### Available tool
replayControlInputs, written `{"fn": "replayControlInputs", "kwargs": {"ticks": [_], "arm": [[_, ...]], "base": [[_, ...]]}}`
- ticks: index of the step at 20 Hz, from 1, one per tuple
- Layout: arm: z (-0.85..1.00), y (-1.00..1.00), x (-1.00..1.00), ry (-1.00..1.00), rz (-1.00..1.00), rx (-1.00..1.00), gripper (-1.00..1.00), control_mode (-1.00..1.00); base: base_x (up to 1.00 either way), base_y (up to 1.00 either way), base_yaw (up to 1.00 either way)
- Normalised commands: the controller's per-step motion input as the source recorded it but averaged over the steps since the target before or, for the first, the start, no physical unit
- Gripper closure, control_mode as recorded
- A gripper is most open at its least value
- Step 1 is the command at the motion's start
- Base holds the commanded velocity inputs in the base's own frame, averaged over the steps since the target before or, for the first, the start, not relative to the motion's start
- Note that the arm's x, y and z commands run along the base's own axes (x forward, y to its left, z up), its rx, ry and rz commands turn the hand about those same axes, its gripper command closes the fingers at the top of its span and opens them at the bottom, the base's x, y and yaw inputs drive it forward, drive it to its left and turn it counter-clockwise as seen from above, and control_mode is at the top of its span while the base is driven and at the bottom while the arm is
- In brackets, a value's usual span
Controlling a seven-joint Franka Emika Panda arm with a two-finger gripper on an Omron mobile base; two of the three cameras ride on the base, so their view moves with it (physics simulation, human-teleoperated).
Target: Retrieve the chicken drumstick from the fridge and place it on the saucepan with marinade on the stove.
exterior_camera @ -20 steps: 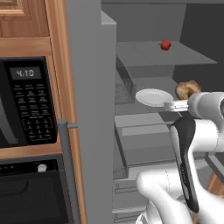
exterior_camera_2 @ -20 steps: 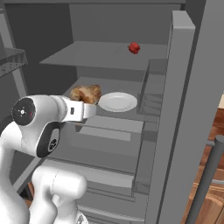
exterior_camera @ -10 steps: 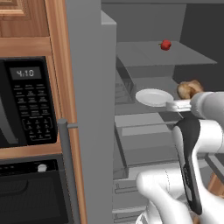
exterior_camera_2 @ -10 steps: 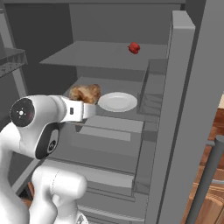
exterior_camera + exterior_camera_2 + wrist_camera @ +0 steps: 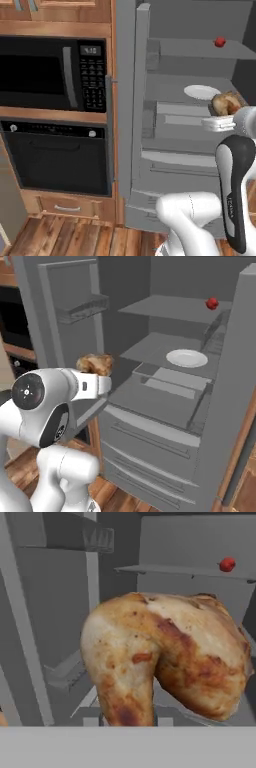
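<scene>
the pincer [image 5: 100, 370] is closed tight on the chicken drumstick [image 5: 165, 657], holding it in the air in front of the open fridge [image 5: 165, 406]. a white plate [image 5: 186, 358] sits on the middle shelf, a small red fruit [image 5: 212, 303] on the shelf above.

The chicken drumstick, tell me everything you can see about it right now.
The chicken drumstick is a lumpy, golden-brown piece of roasted meat with darker orange-brown patches and paler skin on top. It bends like an elbow: a thick rounded end to one side and a narrower shank running down toward the tool, which is shut on it. It is held in the air in front of the open fridge, clear of the shelves and of the white plate.
</scene>
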Motion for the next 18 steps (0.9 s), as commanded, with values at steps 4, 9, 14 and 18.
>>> {"fn": "replayControlInputs", "kwargs": {"ticks": [4, 9, 14, 18], "arm": [[0.00, 0.00, 0.00, 0.00, 0.00, 0.00, 1.00, 1.00], [0.00, 0.00, 0.00, 0.00, 0.00, 0.00, 1.00, 1.00], [0.00, 0.00, 0.00, 0.00, 0.00, 0.00, 1.00, 1.00], [0.00, 0.00, 0.00, 0.00, 0.00, 0.00, 1.00, 1.00]], "base": [[-0.97, -0.08, 0.58], [-0.58, -0.06, 0.73], [-0.24, 0.00, 0.86], [-0.10, 0.00, 0.90]]}}
